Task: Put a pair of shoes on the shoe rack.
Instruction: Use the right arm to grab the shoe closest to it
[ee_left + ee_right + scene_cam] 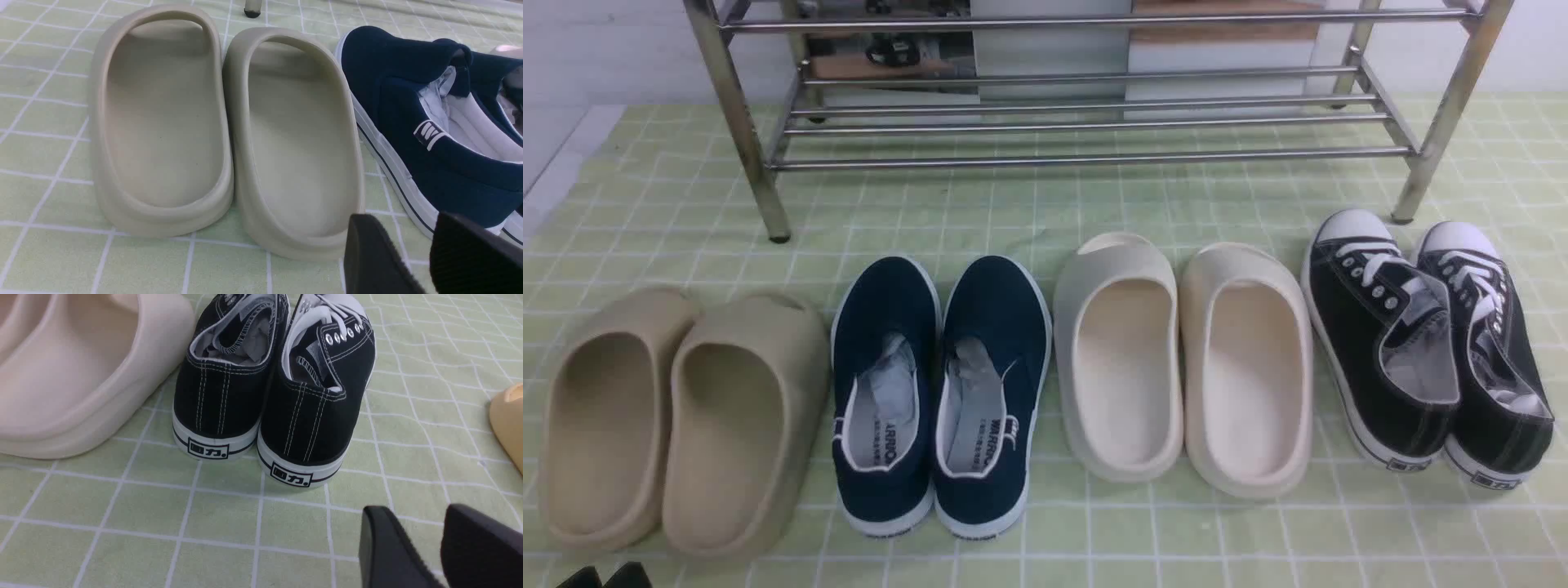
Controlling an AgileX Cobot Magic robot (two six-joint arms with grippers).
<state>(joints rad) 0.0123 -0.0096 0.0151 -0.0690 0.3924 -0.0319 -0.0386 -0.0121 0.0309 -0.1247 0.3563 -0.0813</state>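
Sitting by the right edge: black sneakers (1372,327), side by side on the green checked cloth (1094,531), toes toward the far edge.
Heel labels (207,448): "回力" boxed in black on each white sole.
Shoe rack (1086,159): along the far edge, its right front leg just beyond the sneakers' toes.
Navy slip-ons (996,327): insoles printed "WARRIO…", only partly readable.
Left gripper (404,228): fingers parted, holding nothing, near the tan slides (163,122).
Right gripper (412,522): fingers parted, holding nothing, behind the sneakers' heels.

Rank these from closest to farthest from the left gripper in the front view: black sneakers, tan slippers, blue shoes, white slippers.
From the left gripper:
1. tan slippers, far left, just ahead of it
2. blue shoes, left of centre
3. white slippers, right of centre
4. black sneakers, far right
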